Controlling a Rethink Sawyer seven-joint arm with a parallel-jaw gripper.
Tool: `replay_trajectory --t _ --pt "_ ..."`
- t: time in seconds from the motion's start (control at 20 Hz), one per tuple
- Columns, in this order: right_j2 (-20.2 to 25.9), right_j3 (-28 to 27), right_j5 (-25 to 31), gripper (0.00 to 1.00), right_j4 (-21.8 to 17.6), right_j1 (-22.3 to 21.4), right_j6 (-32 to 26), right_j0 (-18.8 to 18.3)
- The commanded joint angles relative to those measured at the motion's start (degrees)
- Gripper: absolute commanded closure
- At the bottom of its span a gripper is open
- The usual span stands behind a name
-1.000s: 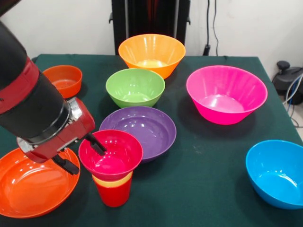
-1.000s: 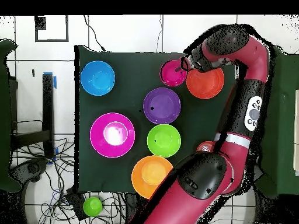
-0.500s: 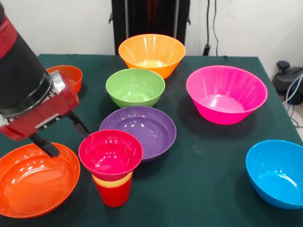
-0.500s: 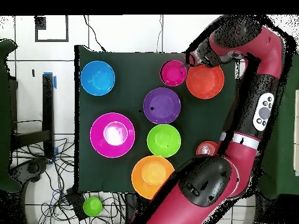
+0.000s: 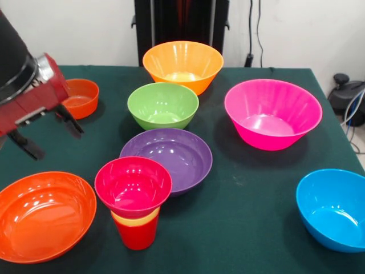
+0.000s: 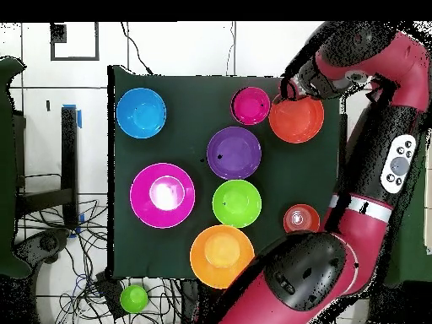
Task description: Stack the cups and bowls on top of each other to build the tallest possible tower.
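- Fingers [image 5: 47, 132] of the red-and-black arm are spread apart and empty, two black prongs hanging above the dark green tabletop [image 5: 251, 200].
- A second ago one prong sat inside the glossy crimson-pink plastic bowl [image 5: 133, 185]; since then the fingers have lifted up and away, so that placement looks finished.
- Tower [image 5: 134, 201]: the crimson-pink bowl nests in a yellow cup whose rim alone shows, itself inside the red tapered plastic cup [image 5: 136, 233]; it stands upright, untouched.
- Relative to the tower, the fingers now hang well apart from it, over bare cloth between the wide orange-red bowl [image 5: 43, 216] and the small orange bowl [image 5: 77, 97].
- A next bowl is probably needed; the purple bowl [image 5: 168, 157] sits just beside the tower.
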Motion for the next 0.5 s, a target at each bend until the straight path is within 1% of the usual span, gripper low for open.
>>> replay_trajectory --t 0.05,0.1,0.3,0.35,0.4,0.45,0.5 --pt "-9.3 16.7 1.3 0.0 -1.6 -7.0 -13.9 -3.4" --pt "-10.2 19.6 0.0 0.0 -0.4 -8.2 -11.4 -4.0" --pt "-12.7 29.6 -2.4 0.0 1.9 -13.4 -6.9 -5.1" --pt "-13.5 32.4 -3.7 0.0 2.2 -15.0 -5.7 -5.7" --pt "-14.2 34.6 -3.8 0.0 2.0 -16.4 -5.3 -5.5" --pt "-14.5 39.0 -5.8 0.0 3.2 -18.4 -3.4 -5.8" --pt "-14.7 41.7 -6.8 0.0 3.9 -19.7 -1.5 -6.0"
